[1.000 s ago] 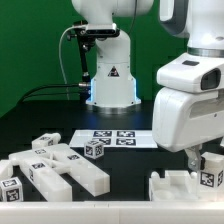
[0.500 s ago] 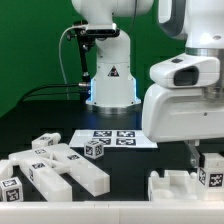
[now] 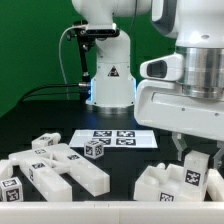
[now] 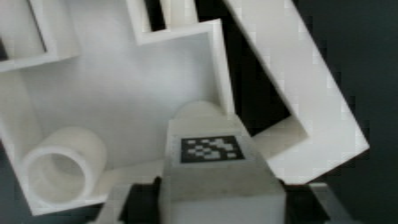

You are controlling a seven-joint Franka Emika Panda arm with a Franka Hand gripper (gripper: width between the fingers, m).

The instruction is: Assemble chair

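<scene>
My arm [image 3: 195,95] is white. The chair part [image 3: 165,185] is white, bearing a black-and-white square tag. The marker board [image 3: 115,140] matches it; the table [image 3: 125,167] is black, the backdrop [image 3: 30,50] green.

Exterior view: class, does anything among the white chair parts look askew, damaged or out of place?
No damage shows. The loose parts at the exterior view's left lie jumbled, crossing at angles, and the tagged part in the gripper looks tilted. The marker board lies flat.
</scene>
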